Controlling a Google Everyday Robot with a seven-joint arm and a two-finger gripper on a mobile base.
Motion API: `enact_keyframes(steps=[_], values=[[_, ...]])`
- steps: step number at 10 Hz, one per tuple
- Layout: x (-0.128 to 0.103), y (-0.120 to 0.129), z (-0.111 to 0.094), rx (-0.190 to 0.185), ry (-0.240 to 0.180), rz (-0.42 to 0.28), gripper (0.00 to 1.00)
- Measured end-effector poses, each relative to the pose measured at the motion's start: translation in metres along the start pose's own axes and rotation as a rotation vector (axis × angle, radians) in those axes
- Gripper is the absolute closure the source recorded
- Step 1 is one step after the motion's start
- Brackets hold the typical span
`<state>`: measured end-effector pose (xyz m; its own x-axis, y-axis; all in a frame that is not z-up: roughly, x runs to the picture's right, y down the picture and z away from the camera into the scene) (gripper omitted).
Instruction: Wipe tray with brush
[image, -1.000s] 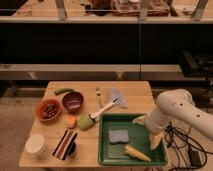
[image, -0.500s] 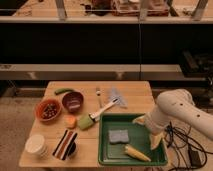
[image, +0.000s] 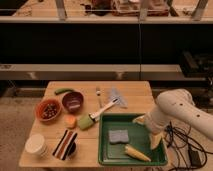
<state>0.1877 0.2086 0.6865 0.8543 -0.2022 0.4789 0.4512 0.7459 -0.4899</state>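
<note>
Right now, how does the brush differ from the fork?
The brush is longer than the fork. The brush has a white handle; the fork is grey metal. The brush lies slanted, one end near the tray corner; the fork lies nearly straight, farther back. Both lie on the table, outside the tray, and neither is held: the gripper hangs open over the tray's right side.

White-handled brush (image: 106, 109) angled beside dark-green tray (image: 131, 126)
</note>
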Motion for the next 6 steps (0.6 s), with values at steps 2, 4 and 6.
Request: enact_keyframes(steps=[2,4,6], values=[[0.002,-0.027,-0.003,0.052,0.034,-0.009,0.20],[0.014,-0.069,-0.005,0.085,0.066,-0.027,0.20],[0.027,-0.112,-0.004,0.099,0.080,-0.046,0.20]])
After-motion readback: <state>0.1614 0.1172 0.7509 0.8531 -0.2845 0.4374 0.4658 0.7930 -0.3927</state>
